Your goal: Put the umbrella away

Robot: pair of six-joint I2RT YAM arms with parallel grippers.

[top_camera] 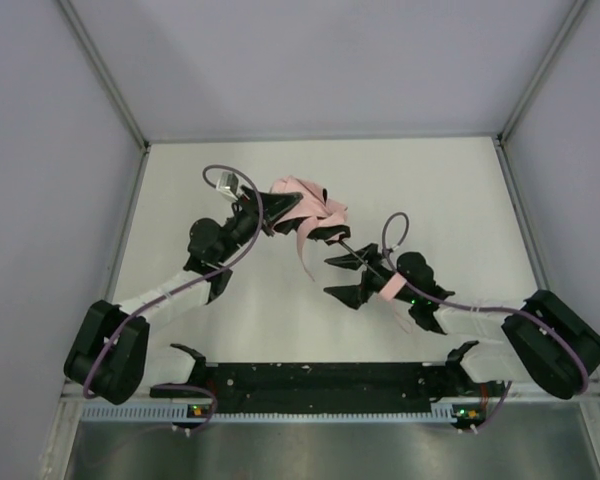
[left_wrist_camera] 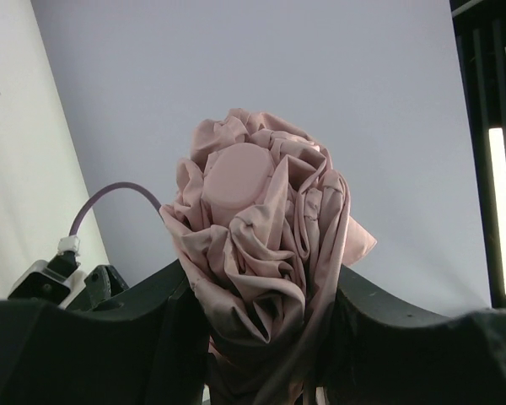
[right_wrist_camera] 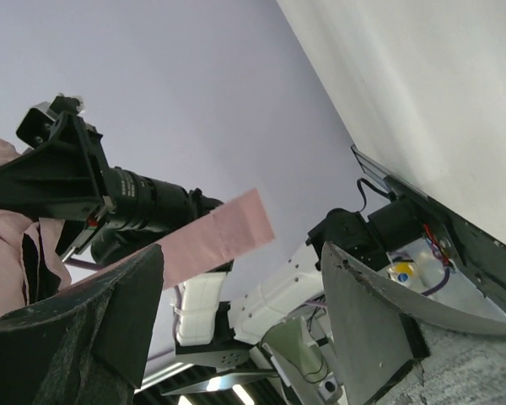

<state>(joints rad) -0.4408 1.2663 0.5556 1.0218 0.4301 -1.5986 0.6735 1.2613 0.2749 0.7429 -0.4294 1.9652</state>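
The umbrella [top_camera: 302,203] hangs over the table [top_camera: 460,200], left of centre and toward the far side. Its pink cloth is crumpled and only loosely gathered. The left gripper [top_camera: 270,215] is clamped on that bunched cloth; in its wrist view the folds bulge out between both fingers [left_wrist_camera: 160,312]. The thin black shaft [top_camera: 355,250] runs from the bundle to the right and nearer, toward the right gripper [top_camera: 342,278]. A small pink piece [top_camera: 390,286] at that end looks like the handle. The right jaws stand apart and grasp nothing. Only the flat pink strap [right_wrist_camera: 219,240] crosses the gap between them.

Treat the umbrella as light and limp. Cloth yields and slides under a pinch, so a hold on fabric alone may slip or tug a rib. The shaft is stiff but thin, and probably slick. Take hold with the right gripper on the loose end of the strap. Close gently, because the ribs are likely to bend easily.
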